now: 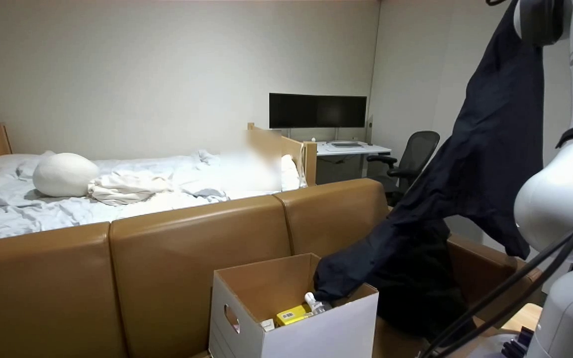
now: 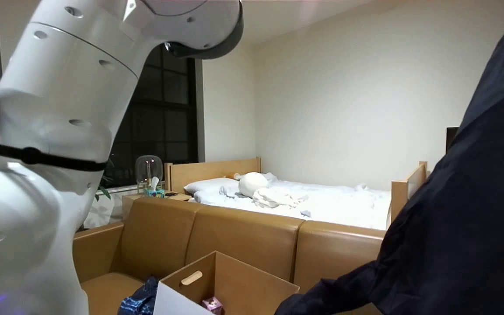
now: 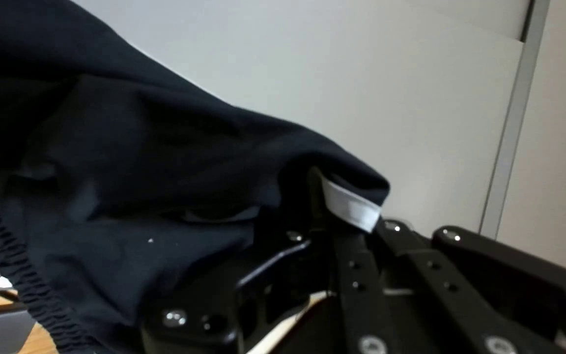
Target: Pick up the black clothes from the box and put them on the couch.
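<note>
Gripper (image 3: pixel 334 231) pinches black garment (image 1: pixel 485 149) high, probably so the end dangling at the box (image 1: pixel 321 328) clears its rim on the way to the couch (image 1: pixel 202 243).

Carrier, as I face it: one couch (image 1: pixel 197 258), tan-brown leather. On its seat (image 2: pixel 108 289): one open white cardboard box (image 1: pixel 321 330), before the back edge, base out of sight; one dark blue-patterned cloth (image 2: pixel 140 298), just beside the box, toward the left end; black clothes (image 1: pixel 416 298), heaped, at the right end, toward the back corner.
</note>
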You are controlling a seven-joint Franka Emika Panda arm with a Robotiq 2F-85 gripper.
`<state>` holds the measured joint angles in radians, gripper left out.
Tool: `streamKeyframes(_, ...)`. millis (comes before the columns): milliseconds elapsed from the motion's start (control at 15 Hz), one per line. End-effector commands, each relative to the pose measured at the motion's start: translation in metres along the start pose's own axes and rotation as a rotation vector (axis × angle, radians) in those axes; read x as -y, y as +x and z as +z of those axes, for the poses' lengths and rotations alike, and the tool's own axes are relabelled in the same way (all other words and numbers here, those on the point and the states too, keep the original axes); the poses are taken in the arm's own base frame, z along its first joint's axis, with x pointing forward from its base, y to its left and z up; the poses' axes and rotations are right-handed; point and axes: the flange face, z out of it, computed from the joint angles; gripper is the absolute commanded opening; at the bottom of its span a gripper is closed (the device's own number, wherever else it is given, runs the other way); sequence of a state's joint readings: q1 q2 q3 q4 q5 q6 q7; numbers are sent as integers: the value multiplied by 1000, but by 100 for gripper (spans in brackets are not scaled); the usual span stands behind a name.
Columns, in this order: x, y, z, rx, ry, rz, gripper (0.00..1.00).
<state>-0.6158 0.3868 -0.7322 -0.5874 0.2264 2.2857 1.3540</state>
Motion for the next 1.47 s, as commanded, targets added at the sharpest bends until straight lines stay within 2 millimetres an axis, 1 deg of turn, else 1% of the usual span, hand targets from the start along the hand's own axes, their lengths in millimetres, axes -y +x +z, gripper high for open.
streamKeyframes(0, 14, -41, 3, -7, 160, 108, 1)
streamKeyframes(67, 12, -62, 9, 65, 165, 112, 1)
streamKeyframes(133, 7, -84, 17, 179, 128, 92, 1)
streamKeyframes(267, -7, -128, 38, 301, 71, 50, 1)
streamKeyframes(333, -12, -147, 44, 359, 48, 19, 1)
streamKeyframes(400, -17, -164, 49, 416, 26, -16, 1)
streamKeyframes(533, -30, -187, 59, 524, -20, -90, 1)
streamKeyframes(733, -59, -204, 82, 669, -120, -204, 1)
streamKeyframes(1067, -131, -211, 128, 820, -409, -395, 1)
streamKeyframes(1133, -145, -212, 133, 839, -466, -444, 1)
streamKeyframes(1267, -164, -223, 136, 902, -534, -547, 1)
streamKeyframes(1400, -178, -242, 135, 962, -571, -653, 1)
